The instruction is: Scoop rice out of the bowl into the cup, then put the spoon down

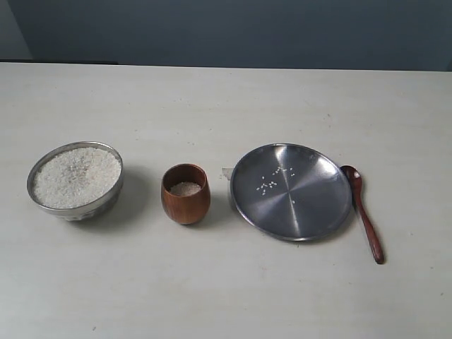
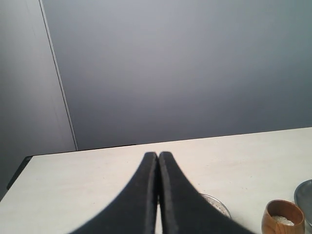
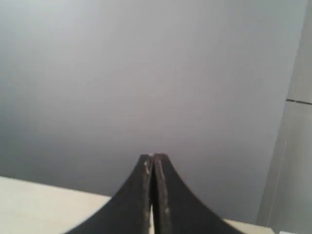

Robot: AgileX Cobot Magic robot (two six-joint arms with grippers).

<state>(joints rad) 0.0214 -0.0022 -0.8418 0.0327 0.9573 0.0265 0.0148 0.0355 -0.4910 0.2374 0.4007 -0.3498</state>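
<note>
The right gripper has its dark fingers pressed together, with nothing between them. A pale table lies beneath the gripper. A grey wall stands beyond the gripper.

Soft even light, faint shadows; plate glares mildly; fingers blurred

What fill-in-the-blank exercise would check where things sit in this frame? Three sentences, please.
1. In the exterior view, the bowl of rice stands to the ____ of the cup.
2. In that view, the spoon lies just ____ of the plate.
3. The left gripper and the right gripper are both ____.

Missing words: left; right; shut.
</note>
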